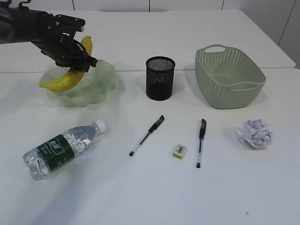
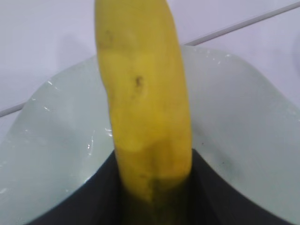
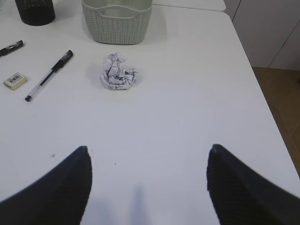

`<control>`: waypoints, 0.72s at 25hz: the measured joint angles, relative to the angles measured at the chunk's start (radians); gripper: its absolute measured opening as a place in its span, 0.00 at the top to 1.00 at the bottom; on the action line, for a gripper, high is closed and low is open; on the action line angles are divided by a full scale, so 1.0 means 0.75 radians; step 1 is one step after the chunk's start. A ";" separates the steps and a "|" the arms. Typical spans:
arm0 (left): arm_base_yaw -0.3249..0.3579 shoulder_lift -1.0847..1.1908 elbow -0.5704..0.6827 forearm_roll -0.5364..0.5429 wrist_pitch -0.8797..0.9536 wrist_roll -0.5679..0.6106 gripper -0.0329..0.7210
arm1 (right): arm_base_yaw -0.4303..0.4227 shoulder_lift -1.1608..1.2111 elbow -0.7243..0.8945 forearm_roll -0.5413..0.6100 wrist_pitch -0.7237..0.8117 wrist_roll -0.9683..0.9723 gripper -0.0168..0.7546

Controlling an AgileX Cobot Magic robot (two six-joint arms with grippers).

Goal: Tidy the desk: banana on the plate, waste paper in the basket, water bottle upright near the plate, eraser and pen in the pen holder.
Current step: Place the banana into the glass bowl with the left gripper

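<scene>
Well — the bottle [image 1: 63, 150] label's writing is unreadable; the left gripper [image 1: 75, 56] clamps the banana [image 1: 70, 75] over the plate [image 1: 101, 82], far-left corner.

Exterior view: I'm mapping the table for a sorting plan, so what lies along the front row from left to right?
water bottle → left pen → eraser → right pen → waste paper
</scene>
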State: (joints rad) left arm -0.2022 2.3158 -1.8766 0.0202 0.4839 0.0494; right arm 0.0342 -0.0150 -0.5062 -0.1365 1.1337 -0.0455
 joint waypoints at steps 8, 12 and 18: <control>0.000 0.000 0.000 0.000 0.000 0.000 0.60 | 0.000 0.000 0.000 0.000 0.000 0.011 0.24; 0.000 0.000 0.000 0.000 0.000 0.000 0.60 | 0.000 0.000 0.000 0.000 0.000 0.018 0.24; 0.000 0.000 0.000 0.000 0.000 0.000 0.57 | 0.000 0.000 0.000 0.000 0.000 0.021 0.24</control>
State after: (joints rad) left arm -0.2022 2.3158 -1.8766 0.0202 0.4839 0.0494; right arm 0.0342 -0.0150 -0.5062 -0.1365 1.1337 -0.0298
